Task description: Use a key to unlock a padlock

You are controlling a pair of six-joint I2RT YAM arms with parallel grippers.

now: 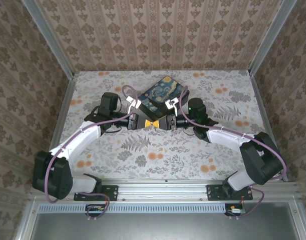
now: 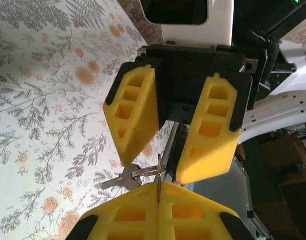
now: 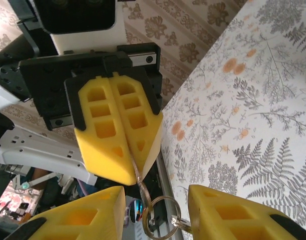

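Observation:
My left gripper (image 2: pixel 159 185) is shut on the key (image 2: pixel 158 172), a thin metal strip that sticks out edge-on from between its yellow fingers. From it hangs a key ring (image 3: pixel 162 220) with a second silver key (image 2: pixel 123 179). My right gripper (image 3: pixel 157 196) stands open, tip to tip with the left one, its fingers on either side of the ring and not touching it. In the top view the left gripper (image 1: pixel 146 123) and the right gripper (image 1: pixel 159 124) meet above the middle of the floral table. The padlock is hidden.
A black box (image 1: pixel 160 94) with a blue-and-yellow swirling painting on its lid lies just behind the two grippers. The floral table (image 1: pixel 142 155) stretches in front of them, with patterned walls on three sides and a metal rail (image 1: pixel 158 185) along the near edge.

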